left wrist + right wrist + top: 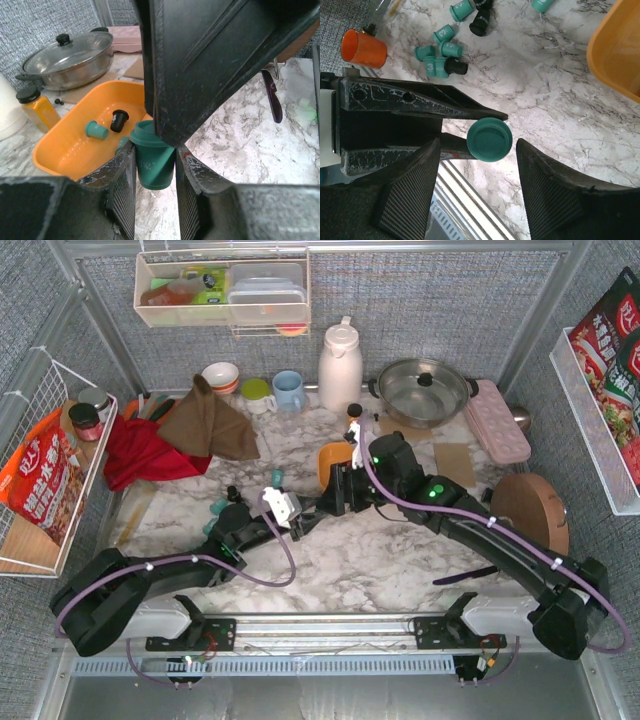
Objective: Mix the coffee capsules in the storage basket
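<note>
The left claw is clenched on one teal capsule, holding it upright by its tapered sides with the wide rim up, above the marble surface and just on the near side of the storage basket. The right claw is released. Its two fingers stand wide apart on either side of that same capsule, and the right wrist view shows a clear gap on both sides. This looks like a hand-over in mid-air, or else the right arm is simply crowding the spot, and I cannot tell which. The basket sits at the middle of the surface, just beyond the two claws. It holds very few pods so far: one teal pod and one black pod are plainly visible, with perhaps another hidden behind the held one. Most of the coffee capsules are not in it yet, since a cluster of loose capsules, teal and black, lies on the surface to the left of the claws. So the task appears to be early, at the stage of carrying a pod to the basket. The next move calls for either the right claw closing squarely on the capsule's rim before the left lets go, or the right arm backing off so the left can swing over the basket wall and drop the pod in. The arms are very close together, so a collision is the main risk.
</note>
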